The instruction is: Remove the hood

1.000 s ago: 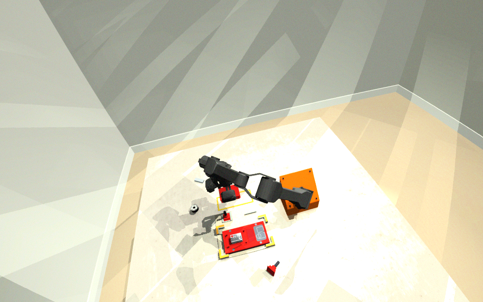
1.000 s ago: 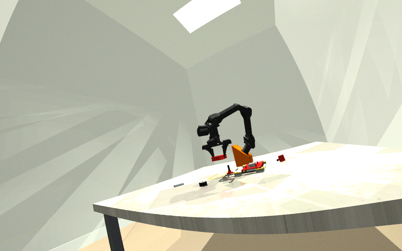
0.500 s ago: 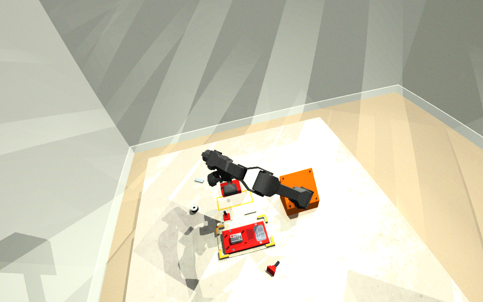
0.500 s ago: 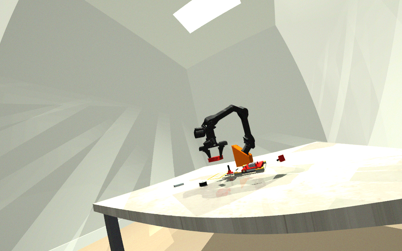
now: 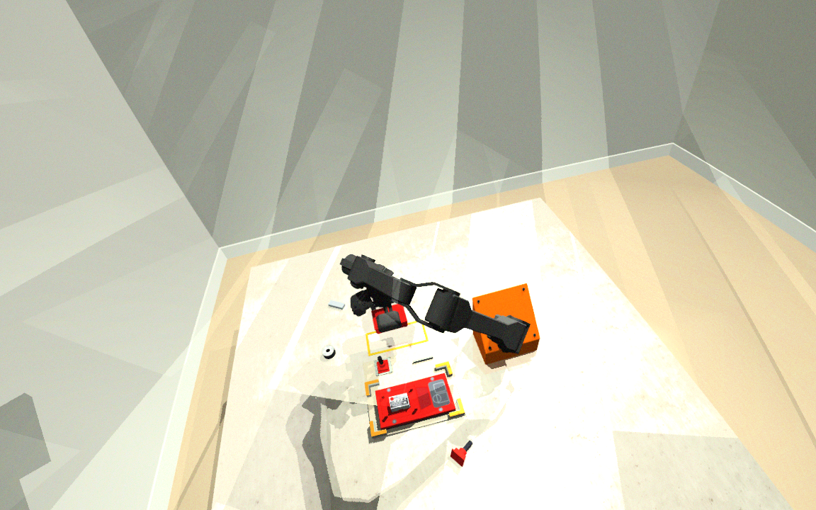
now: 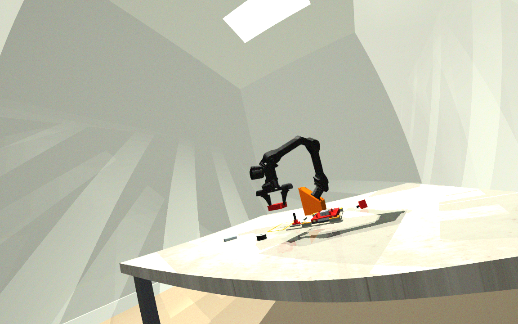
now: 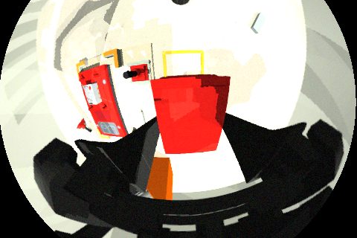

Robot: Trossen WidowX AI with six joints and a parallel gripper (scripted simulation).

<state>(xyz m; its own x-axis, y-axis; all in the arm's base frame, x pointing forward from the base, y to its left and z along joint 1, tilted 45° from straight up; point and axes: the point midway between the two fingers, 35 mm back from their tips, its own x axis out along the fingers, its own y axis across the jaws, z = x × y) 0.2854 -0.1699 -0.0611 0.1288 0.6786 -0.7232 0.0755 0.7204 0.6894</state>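
Right, I have the gripper (image 6: 278, 200) clamped on the red hood (image 6: 277, 206), which hangs in the air well above the table (image 6: 373, 249). From the wrist view the hood (image 7: 190, 114) sits just short of the yellow-outlined marked area (image 7: 183, 62). The toy car (image 5: 416, 397) lies on its pad beyond that outline, and the arm's orange base (image 5: 504, 323) stands beside it.

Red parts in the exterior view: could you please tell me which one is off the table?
The red hood, clamped in the claw and hanging in the air. The toy car and the small red block rest on the table.
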